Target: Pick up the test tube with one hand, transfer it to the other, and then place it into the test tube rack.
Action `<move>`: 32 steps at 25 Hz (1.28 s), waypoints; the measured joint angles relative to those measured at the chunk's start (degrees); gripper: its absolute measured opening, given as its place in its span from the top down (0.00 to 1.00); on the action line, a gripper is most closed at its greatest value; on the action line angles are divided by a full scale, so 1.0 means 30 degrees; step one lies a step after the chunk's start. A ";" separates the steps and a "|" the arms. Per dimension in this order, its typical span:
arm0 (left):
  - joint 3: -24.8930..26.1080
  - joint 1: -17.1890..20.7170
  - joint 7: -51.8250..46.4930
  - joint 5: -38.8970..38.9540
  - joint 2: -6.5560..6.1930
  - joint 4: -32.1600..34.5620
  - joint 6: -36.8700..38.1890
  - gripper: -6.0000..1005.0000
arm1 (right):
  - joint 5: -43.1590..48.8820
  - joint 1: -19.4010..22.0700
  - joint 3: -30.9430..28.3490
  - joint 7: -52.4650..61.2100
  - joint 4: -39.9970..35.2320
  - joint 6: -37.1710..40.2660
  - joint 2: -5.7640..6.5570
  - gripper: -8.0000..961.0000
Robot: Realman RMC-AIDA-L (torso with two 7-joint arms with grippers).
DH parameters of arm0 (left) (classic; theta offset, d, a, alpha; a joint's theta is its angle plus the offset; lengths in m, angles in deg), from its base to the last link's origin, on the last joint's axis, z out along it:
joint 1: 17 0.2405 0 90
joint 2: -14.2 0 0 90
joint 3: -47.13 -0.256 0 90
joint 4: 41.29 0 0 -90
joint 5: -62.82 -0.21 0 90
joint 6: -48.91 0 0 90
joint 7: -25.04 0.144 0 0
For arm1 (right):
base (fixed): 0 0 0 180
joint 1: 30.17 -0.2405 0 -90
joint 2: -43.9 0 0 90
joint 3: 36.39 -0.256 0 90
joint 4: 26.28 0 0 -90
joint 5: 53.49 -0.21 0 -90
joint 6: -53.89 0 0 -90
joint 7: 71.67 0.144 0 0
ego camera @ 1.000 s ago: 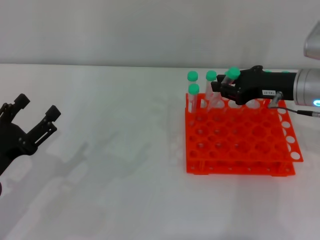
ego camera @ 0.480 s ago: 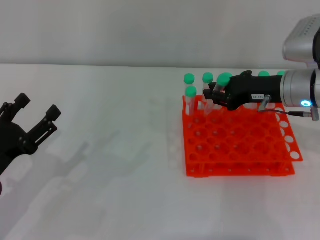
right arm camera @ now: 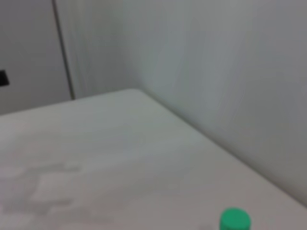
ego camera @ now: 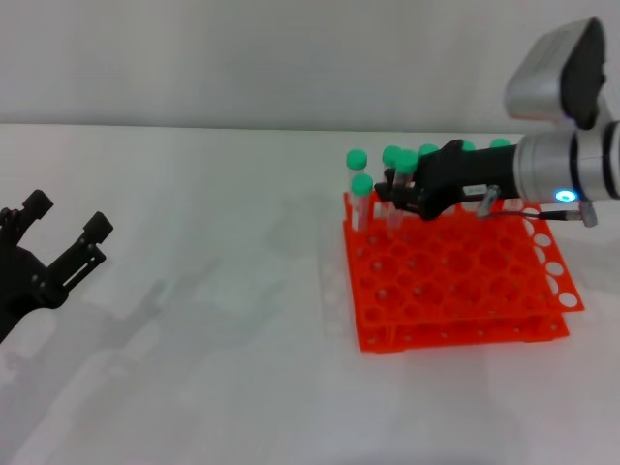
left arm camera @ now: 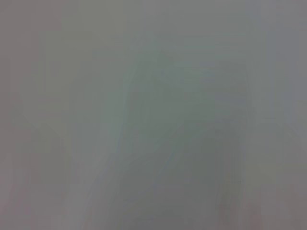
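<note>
Item 1, test tube rack (ego camera: 455, 281): orange-red, two tiers, grid of round holes; my landmark for everything below. Green-capped tubes stand along its far row and its far-left corner.

Item 2, right gripper (ego camera: 397, 189): reaches in over the rack's far-left corner. Its fingers look closed around a test tube (ego camera: 406, 167), green cap showing just above them, tube tilted. I judge the grip from the head view only; contact is partly hidden by the neighbouring tubes. The arm behind it carries a small glowing ring.

Item 3, left gripper (ego camera: 66, 231): well to the left of the rack, raised over the table (ego camera: 223, 291), fingers spread wide, holding nothing.

Item 4, step in hand, my judgement: the placing, tube being lowered into the rack. Next I must let go of it, then lift the gripper clear of the adjacent caps.

Item 5, writing: none I can read in these views.
</note>
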 joint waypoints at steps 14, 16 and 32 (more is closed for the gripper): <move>0.0015 0.0330 0.0295 -0.0036 0.0001 0.0405 -0.0100 0.12 | 0.1835 0.0154 -0.0175 0.0500 -0.1092 -0.0219 -0.0602 0.65; 0.0019 0.0335 0.0381 -0.0007 0.0000 0.0440 -0.0089 0.12 | 0.1830 0.0362 -0.0297 0.0498 -0.1319 -0.0074 -0.0597 0.65; 0.0025 0.0133 0.0620 0.0771 -0.0108 0.0234 -0.0038 0.12 | 0.1755 0.6054 -0.6168 -0.1814 -0.5823 0.6087 -0.1286 0.15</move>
